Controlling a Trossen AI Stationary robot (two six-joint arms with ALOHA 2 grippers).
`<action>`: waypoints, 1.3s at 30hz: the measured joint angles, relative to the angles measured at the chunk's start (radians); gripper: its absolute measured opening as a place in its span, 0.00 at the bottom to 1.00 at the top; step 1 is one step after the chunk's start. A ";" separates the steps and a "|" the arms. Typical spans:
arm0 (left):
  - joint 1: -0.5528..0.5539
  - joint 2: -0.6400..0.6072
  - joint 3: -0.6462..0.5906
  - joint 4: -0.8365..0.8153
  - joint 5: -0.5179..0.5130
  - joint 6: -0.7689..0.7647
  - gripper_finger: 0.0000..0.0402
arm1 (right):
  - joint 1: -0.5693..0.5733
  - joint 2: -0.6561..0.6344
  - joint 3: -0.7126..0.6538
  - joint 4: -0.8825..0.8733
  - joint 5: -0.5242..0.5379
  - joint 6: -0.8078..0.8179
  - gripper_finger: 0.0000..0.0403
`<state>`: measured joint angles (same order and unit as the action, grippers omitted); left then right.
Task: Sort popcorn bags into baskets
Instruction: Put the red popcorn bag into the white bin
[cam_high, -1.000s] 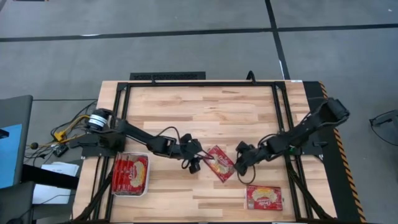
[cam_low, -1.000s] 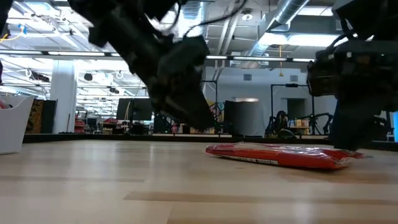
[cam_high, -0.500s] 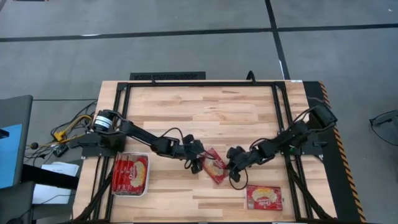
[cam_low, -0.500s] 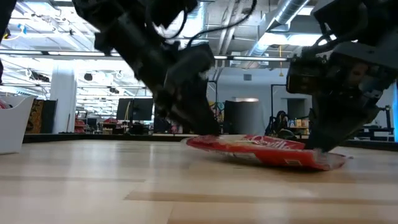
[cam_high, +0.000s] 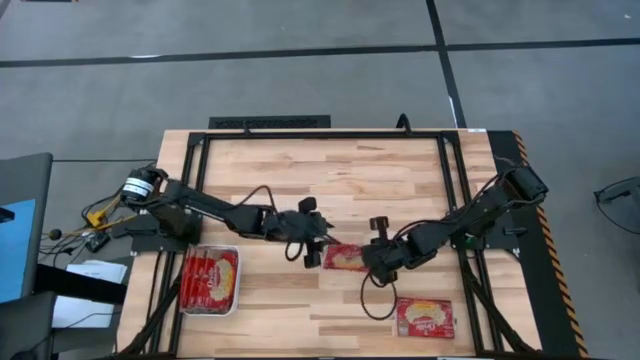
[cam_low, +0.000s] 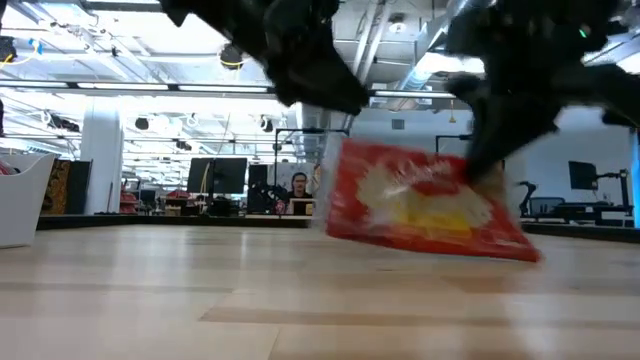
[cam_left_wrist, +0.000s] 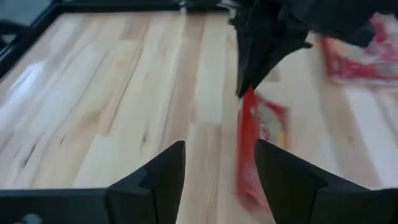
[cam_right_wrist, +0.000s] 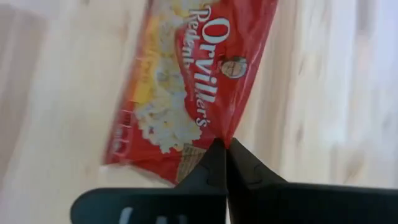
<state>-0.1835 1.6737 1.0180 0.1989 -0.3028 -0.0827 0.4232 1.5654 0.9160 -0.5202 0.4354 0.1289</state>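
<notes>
Popcorn bag (cam_high: 345, 257): hanging mid-desk, tilted on edge, the right end effector (cam_high: 372, 262) pinching one corner. Left end effector (cam_high: 313, 243) waiting just beside it, fingers spread.

Risk: that thin corner pinch is likely slipping if the bag swings, dropping it short of the tray (cam_high: 182, 292).

Count: more than three bags showing: one lifted, one (cam_high: 424, 317) lying near the desk's (cam_high: 330, 180) front right, several (cam_high: 210, 279) sitting in the single white tray.

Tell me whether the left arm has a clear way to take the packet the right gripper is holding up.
Probably yes. The right gripper pinches one edge of the popcorn bag, tilted up off the table. The left gripper stands open beside the bag's free end, with nothing between them.
</notes>
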 joint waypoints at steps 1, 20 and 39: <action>0.007 -0.003 0.011 -0.005 0.027 0.005 0.46 | 0.000 0.000 0.022 -0.007 0.010 -0.040 0.01; 0.034 -0.001 0.200 -0.388 0.320 -0.166 0.10 | -0.001 0.000 0.228 -0.029 0.141 -0.320 0.02; -0.466 -0.006 0.441 -1.294 -0.254 -1.314 0.02 | -0.140 -0.003 0.225 0.025 0.581 0.099 0.45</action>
<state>-0.6498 1.6672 1.4590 -1.0954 -0.5565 -1.3971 0.2829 1.5624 1.1408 -0.4952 1.0164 0.2277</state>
